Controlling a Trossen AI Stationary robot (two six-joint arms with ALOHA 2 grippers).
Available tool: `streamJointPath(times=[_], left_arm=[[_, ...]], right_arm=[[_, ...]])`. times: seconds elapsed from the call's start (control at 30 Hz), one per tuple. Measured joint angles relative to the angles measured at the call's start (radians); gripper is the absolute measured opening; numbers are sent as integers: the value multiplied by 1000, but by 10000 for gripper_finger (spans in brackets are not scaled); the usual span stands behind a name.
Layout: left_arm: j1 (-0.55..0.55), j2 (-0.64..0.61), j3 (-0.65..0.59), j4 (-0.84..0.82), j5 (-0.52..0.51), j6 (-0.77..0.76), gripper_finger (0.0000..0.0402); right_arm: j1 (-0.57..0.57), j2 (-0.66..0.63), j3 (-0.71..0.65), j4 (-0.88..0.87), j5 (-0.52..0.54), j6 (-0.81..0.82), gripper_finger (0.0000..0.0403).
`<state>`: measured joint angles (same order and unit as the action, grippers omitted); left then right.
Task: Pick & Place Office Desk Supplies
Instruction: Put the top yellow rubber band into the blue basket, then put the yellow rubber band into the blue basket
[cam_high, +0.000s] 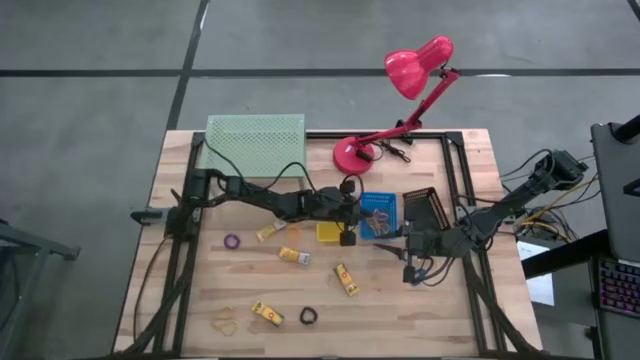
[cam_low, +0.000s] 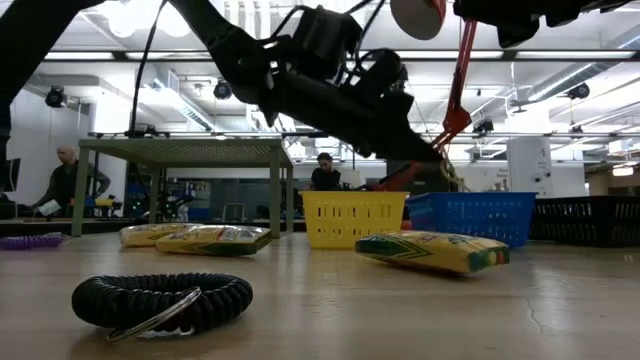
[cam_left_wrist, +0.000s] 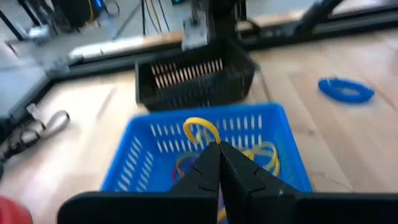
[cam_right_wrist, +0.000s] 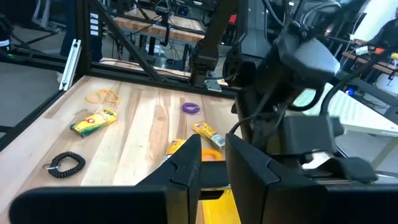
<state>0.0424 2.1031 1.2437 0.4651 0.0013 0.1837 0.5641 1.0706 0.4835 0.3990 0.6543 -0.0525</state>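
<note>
1. The left gripper (cam_high: 347, 238) hangs above the blue basket (cam_left_wrist: 199, 140) near the middle of the table (cam_high: 180, 310). Its jaws are pressed together on a thin yellow rubber-band loop (cam_left_wrist: 200, 129), which arches up from their tips in the left wrist view.
2. The step in hand looks like the placing half of a pick and place: the loop is over the basket, where other coloured loops already lie.
3. The next move calls for the jaws to spread so the loop drops inside the basket walls; being light and springy, it may cling to a finger.
4. The right gripper (cam_high: 407, 272) waits well above the table just in front of the blue basket. Its jaws stand a little apart with nothing visible between them.
5. Supplies left on the table include several yellow packets (cam_high: 347, 279), a purple ring (cam_high: 232, 241), a black coil ring (cam_low: 160, 298) and orange bands (cam_right_wrist: 104, 96) near the front edge.
6. A yellow basket (cam_high: 329, 232) and a black basket (cam_high: 428, 208) flank the blue one.
7. A blue ring (cam_left_wrist: 346, 89) lies on the wood beside the blue basket.
</note>
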Motion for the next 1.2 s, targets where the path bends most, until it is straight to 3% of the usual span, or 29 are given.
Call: streamJointPath(times=[0.4, 0.73, 1.2], left_arm=[[2, 0, -5, -157, 0, -10, 8], [4, 0, -5, -171, 0, -10, 11], [4, 0, 0, -167, 26, 0, 96]], right_arm=[[0, 0, 0, 0, 0, 0, 68], [0, -1, 0, 0, 0, 0, 68], [0, -1, 0, 0, 0, 0, 68]])
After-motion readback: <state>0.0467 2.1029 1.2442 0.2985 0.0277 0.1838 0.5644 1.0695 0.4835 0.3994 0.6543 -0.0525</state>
